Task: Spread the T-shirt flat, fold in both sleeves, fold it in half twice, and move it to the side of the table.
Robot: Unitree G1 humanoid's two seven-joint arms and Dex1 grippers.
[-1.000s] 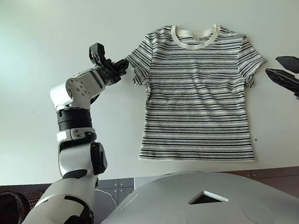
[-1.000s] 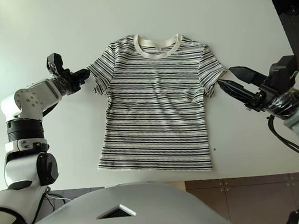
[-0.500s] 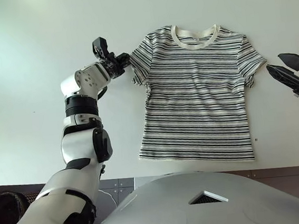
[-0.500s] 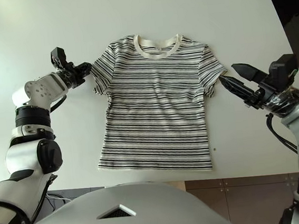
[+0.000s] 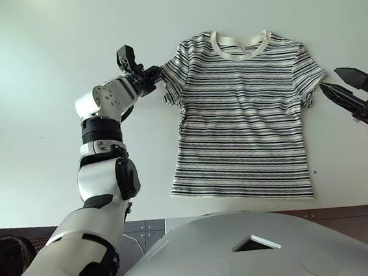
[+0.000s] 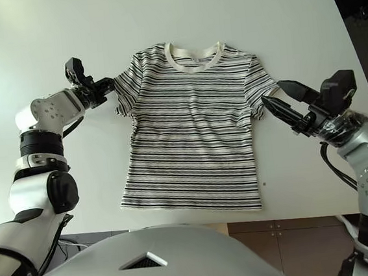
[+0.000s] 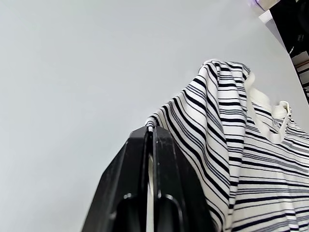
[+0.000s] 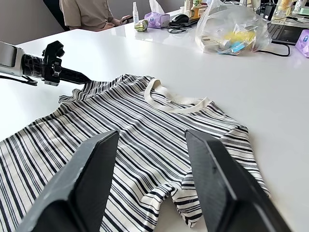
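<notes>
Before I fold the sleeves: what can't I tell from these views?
- Left wrist view: how much sleeve the left gripper pinches; its fingers cover it.
- Head views: whether the right gripper touches the T-shirt; seen from above.
- Dark speck on the table: too small to identify.

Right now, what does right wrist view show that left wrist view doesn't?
Right wrist view: open right pincer, clear plastic bag farther back, right sleeve of the black-and-white striped T-shirt. Left wrist view: sleeve contact inside the shut left pincer. Both: left sleeve, cream collar, white table.
</notes>
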